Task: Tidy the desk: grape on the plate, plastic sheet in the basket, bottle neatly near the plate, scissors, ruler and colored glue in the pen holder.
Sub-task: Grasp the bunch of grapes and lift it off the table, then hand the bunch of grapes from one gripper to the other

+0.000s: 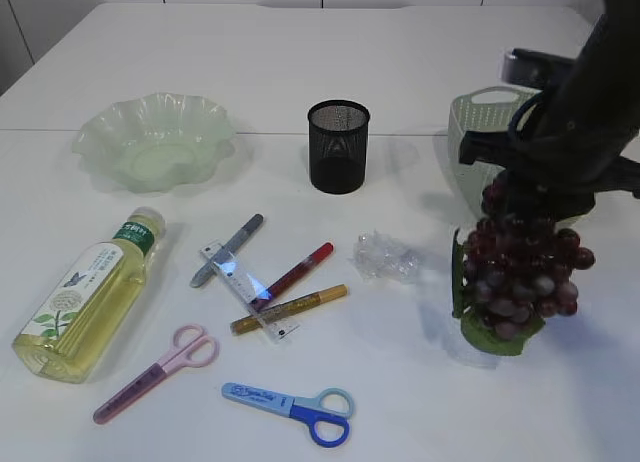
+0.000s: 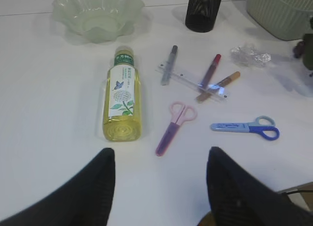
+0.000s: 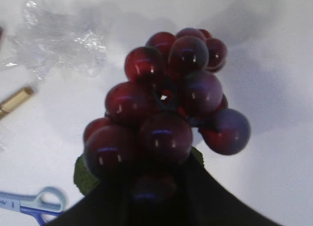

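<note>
The right end effector (image 1: 520, 187) was clamped on the top of the grape bunch (image 1: 522, 272), which hung below it, apparently lifted clear of the table (image 1: 400, 62) with its green leaf dangling lowest. So the step in hand looked like the grape's trip to the plate (image 1: 155, 142), and the next move called for a long carry leftward, across the pen holder (image 1: 338, 146), then a lowering and release over the plate's ruffled bowl.

The grapes were glossy, dark red and purple spheres, likely hard plastic. Just left of the bunch lay the crumpled clear plastic sheet (image 1: 388, 257); behind the end effector stood the pale green slotted basket (image 1: 480, 132).

The left end effector (image 2: 159, 187) held nothing, its dark fingers apart. Ahead of it lay the bottle (image 2: 122, 96) of yellow liquid, the pink scissors (image 2: 175, 125), the blue scissors (image 2: 247, 128), the clear ruler (image 2: 193, 79) and the thin glue pens (image 2: 212, 69).
</note>
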Available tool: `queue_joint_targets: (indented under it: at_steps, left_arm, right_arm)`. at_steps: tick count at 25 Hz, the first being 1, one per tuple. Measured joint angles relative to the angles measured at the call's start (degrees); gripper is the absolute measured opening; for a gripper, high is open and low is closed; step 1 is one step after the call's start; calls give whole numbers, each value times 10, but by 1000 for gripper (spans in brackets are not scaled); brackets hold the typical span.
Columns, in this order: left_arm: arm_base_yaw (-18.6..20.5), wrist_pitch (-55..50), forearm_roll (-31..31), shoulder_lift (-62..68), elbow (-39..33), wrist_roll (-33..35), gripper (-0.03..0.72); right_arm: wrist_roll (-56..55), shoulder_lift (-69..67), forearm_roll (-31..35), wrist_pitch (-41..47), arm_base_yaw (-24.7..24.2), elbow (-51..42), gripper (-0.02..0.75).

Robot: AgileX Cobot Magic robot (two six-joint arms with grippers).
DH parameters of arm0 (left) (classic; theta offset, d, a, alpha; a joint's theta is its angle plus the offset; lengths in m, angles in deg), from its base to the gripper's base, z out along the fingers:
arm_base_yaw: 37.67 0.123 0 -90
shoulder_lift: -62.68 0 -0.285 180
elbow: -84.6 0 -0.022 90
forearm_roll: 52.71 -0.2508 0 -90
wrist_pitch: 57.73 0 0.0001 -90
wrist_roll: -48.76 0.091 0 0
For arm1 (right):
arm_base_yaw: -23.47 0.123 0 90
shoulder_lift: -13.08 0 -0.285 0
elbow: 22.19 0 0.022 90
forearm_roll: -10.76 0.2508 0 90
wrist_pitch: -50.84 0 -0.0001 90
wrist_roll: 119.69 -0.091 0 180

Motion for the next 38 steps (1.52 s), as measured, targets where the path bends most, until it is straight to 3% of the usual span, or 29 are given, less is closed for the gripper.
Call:
queue_joint_targets:
  at_steps: [6, 8, 15, 22, 30, 38]
  left_arm:
    - [0, 54, 82, 57, 1, 0, 434]
    - [0, 76, 115, 93, 1, 29, 434]
    - [0, 137, 288, 222, 1, 249, 434]
    - [0, 150, 442, 297, 1, 455, 476]
    - [0, 154, 519, 385, 2, 564, 512]
    - [0, 126, 569, 520, 74, 657, 516]
  right_arm:
    - [29, 67, 8, 13, 0, 0, 174]
    - [43, 85, 19, 19, 0, 0, 174]
    - [101, 126, 90, 31, 0, 18, 174]
    - [190, 135, 218, 37, 0, 29, 174]
    - [326, 135, 350, 39, 0, 29, 174]
    - [443, 135, 437, 39, 0, 29, 173]
